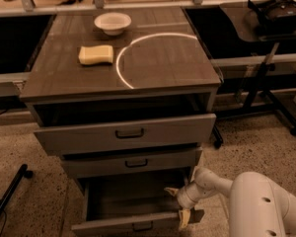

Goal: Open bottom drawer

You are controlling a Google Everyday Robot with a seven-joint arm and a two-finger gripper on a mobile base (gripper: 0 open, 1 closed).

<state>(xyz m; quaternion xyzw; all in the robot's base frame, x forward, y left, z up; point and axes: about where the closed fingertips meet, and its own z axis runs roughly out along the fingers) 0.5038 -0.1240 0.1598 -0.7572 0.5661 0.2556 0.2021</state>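
The bottom drawer (113, 226) is a grey front with a small dark bar handle (142, 226). It stands pulled far out of the cabinet, and its dark inside (130, 196) shows. My gripper (179, 206) is at the right end of that drawer front, on a white arm that comes in from the lower right. Its two pale fingers are spread apart. One fingertip (171, 190) is over the drawer's inside and the other hangs at the front's right end. It holds nothing that I can see.
The top drawer (126, 133) and middle drawer (133, 163) are each slightly out. A white bowl (112, 21) and a yellow sponge (95, 54) lie on the cabinet top. A stand with a dark headset (278, 14) is at the right. A black leg (10, 191) is on the floor at the left.
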